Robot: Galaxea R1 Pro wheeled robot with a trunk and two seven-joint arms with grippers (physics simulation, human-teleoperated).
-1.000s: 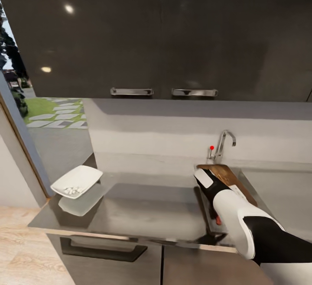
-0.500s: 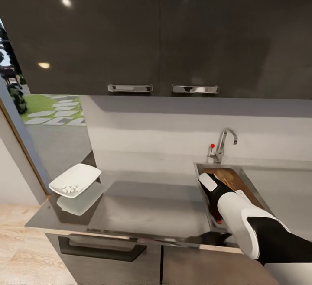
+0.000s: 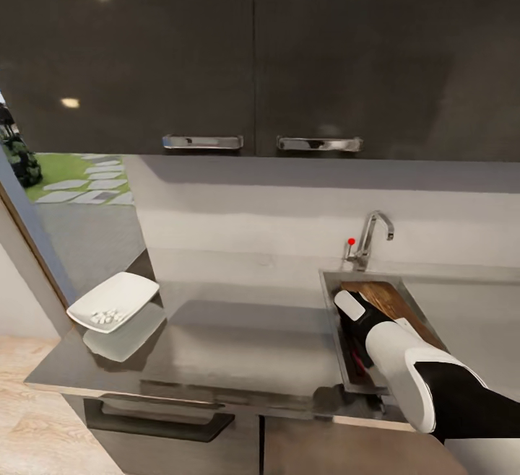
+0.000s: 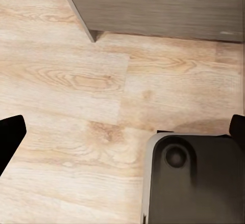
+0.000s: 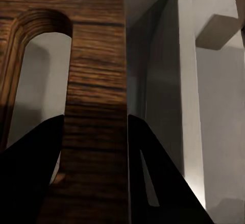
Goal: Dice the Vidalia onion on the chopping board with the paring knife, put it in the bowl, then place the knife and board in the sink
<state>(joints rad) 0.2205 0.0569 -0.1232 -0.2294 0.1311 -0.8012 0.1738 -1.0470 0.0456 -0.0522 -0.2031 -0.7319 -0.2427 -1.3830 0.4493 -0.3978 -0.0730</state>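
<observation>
Your right gripper (image 5: 94,147) stayed clamped on chopping board (image 3: 386,300), fingers either side of handle end. Over last second you lowered board from sink (image 3: 332,316) rim into basin: placement nearly done. Paring knife unclear, hidden under arm. Left gripper (image 4: 122,132) spread wide above floor. Bowl (image 3: 113,300) held dice, far left on countertop (image 3: 238,345).
</observation>
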